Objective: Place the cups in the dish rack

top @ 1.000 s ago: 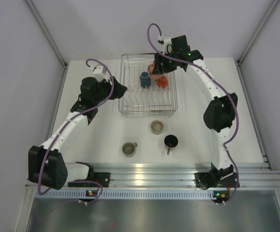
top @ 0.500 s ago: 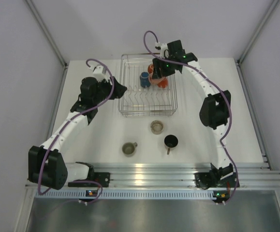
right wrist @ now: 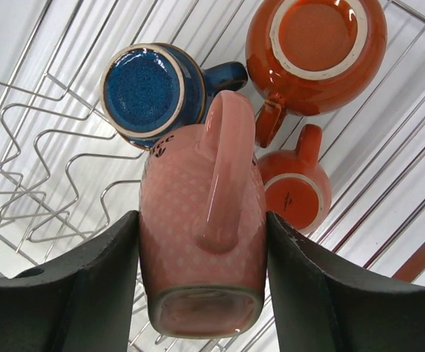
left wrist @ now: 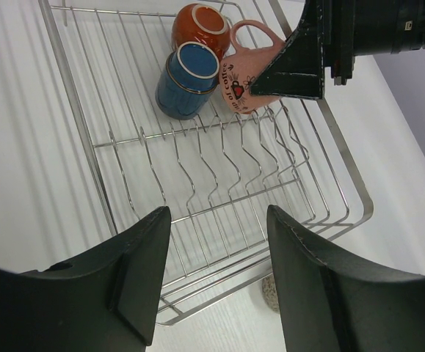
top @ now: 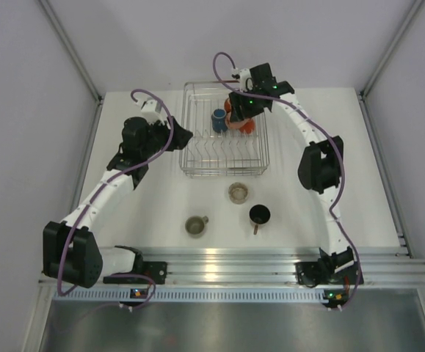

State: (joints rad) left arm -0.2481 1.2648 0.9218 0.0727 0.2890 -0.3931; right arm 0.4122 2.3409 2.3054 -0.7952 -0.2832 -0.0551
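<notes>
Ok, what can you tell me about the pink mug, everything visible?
Pink mug: glossy, ceramic-looking, finely dotted, with dark heart-and-lettering print and a loop handle turned toward the right wrist camera. The right pincer grips its sides, holding it over the dish rack, close beside the dark blue mug and two orange mugs; contact with them is unclear.

Bright even light, soft shadows, sharp focus

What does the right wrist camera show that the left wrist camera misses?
Right wrist only: a second orange cup, and the right jaws pressed against both sides of the pink cup. Left wrist only: the rack's rim and empty front half, plus the open left jaws holding nothing. Both: the blue cup, the pink cup and one orange cup, close together over the rack wires.
</notes>
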